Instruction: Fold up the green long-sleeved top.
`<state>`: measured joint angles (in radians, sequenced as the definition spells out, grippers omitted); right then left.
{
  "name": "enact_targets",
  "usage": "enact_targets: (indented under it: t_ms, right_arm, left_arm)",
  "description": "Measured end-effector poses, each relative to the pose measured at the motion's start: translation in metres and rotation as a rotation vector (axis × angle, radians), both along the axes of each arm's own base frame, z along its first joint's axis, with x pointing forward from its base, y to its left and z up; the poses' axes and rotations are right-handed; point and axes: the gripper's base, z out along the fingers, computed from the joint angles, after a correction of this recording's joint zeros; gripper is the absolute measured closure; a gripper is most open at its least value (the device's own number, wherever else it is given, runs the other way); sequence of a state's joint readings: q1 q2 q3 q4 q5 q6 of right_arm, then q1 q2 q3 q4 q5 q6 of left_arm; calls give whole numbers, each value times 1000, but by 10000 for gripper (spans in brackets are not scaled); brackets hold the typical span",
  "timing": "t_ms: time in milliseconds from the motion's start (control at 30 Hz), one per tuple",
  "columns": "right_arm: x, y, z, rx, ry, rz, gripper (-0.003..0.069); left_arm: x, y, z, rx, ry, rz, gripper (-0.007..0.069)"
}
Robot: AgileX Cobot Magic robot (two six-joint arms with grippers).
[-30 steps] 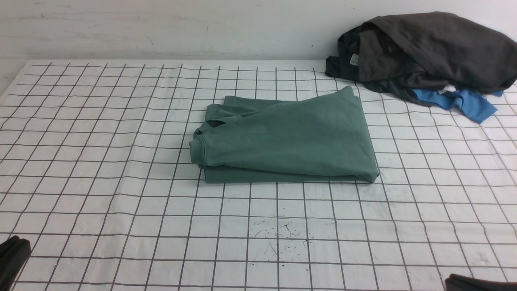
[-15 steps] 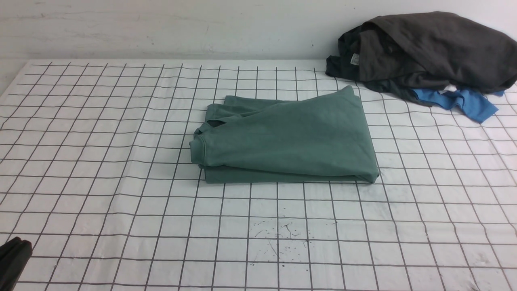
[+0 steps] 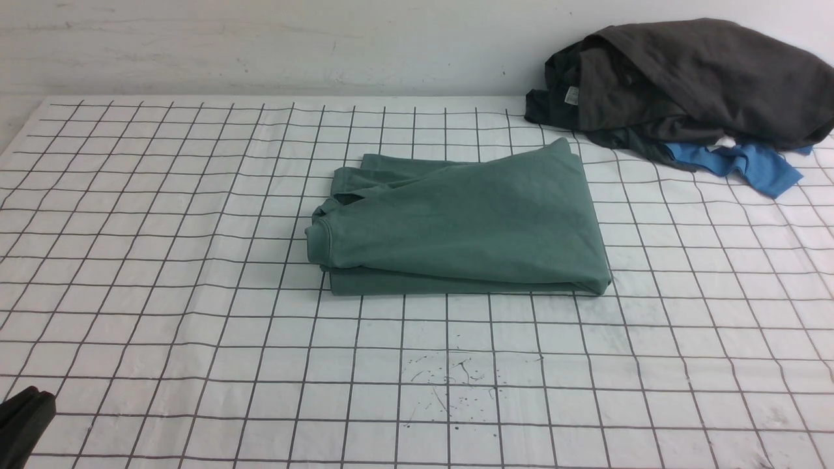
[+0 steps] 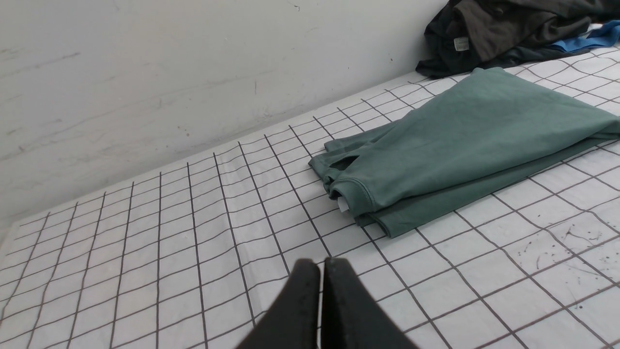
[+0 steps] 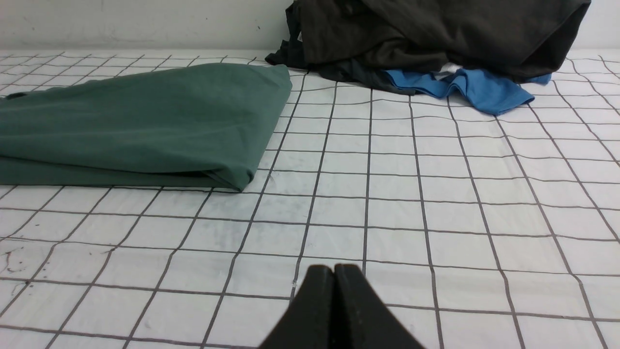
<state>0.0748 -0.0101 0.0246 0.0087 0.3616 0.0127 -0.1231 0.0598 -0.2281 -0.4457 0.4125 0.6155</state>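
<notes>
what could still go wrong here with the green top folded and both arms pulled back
1. The green long-sleeved top is folded unevenly: the collar end sticks out past the lower layers, so a nudge could loosen the stack.
2. The pile of dark garments and the blue garment lie close to its far corner; any tidying there might snag it.
3. The left gripper and right gripper are shut and empty; they must open before any correction.

The left claw [image 3: 23,420] has stayed put at the near-left corner; the right claw [image 5: 334,271] has left the front view.
</notes>
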Motion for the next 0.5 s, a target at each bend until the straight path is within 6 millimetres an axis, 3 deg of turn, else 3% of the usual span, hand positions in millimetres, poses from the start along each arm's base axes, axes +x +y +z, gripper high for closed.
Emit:
enact_targets:
  t_ms: [300, 500]
  right_arm:
    - [0, 0, 0, 0, 0, 0, 673]
    - [0, 0, 0, 0, 1, 0, 673]
  left_arm:
    - [0, 0, 0, 0, 2, 0, 631]
    - [2, 2, -22, 48, 5, 24, 631]
